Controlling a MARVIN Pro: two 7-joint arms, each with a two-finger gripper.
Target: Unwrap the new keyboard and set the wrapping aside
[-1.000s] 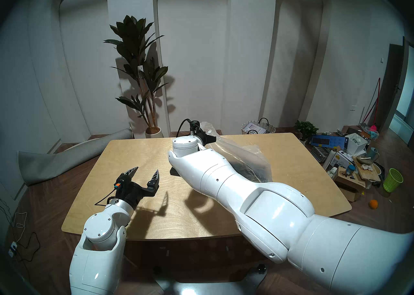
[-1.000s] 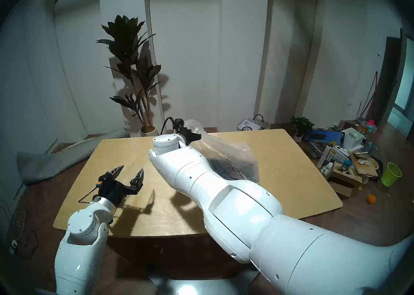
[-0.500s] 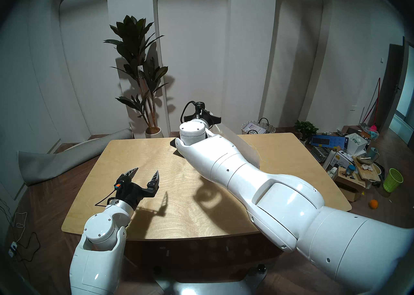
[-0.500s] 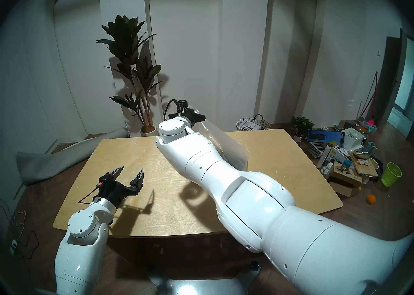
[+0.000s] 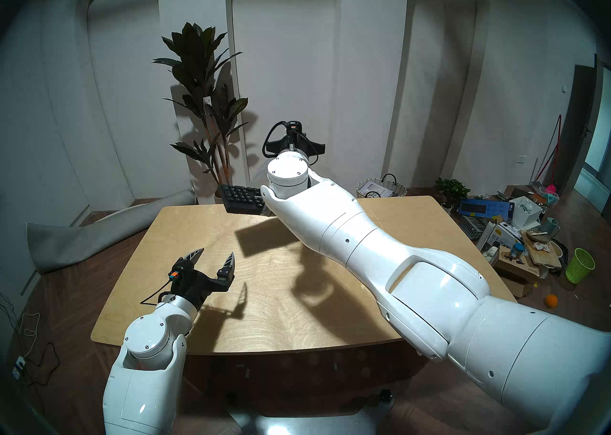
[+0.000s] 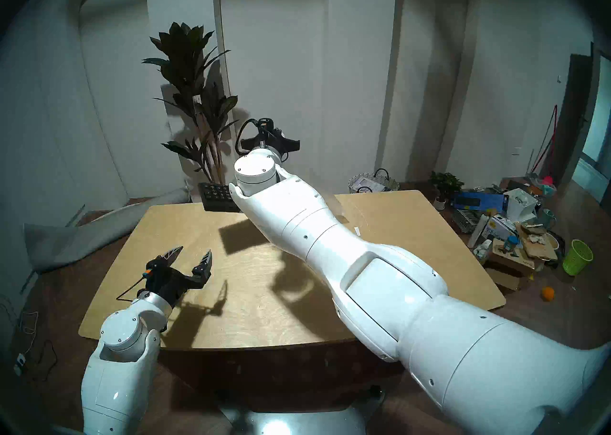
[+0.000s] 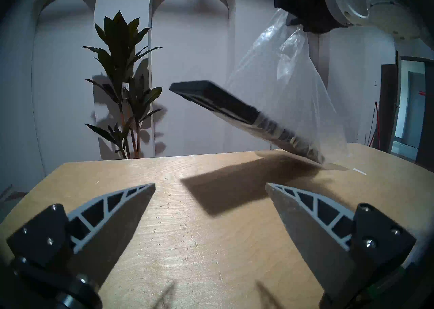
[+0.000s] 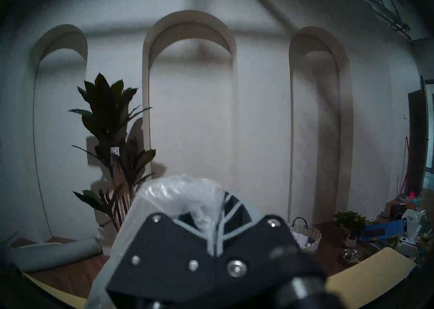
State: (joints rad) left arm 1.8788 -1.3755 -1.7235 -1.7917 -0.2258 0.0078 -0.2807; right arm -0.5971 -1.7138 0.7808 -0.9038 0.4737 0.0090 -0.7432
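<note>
Pinching wrapping [image 7: 281,85]: right fingers [image 8: 217,214] | left fingers [image 7: 131,207] spread, empty | keyboard [image 7: 225,106] tilted

The table [image 5: 284,295] is a pale plywood top with rounded corners, standing on a dark wood floor [image 5: 66,295]. Toward two o'clock on it, the keyboard [image 7: 237,111] rests tilted: only its lower end, inside the wrapping [image 7: 303,104], touches the wood, while its bare end sticks up toward eleven o'clock. A small white strip [image 7: 359,171] lies flat just beside that low end. A dark shadow spreads beneath the keyboard.
</note>
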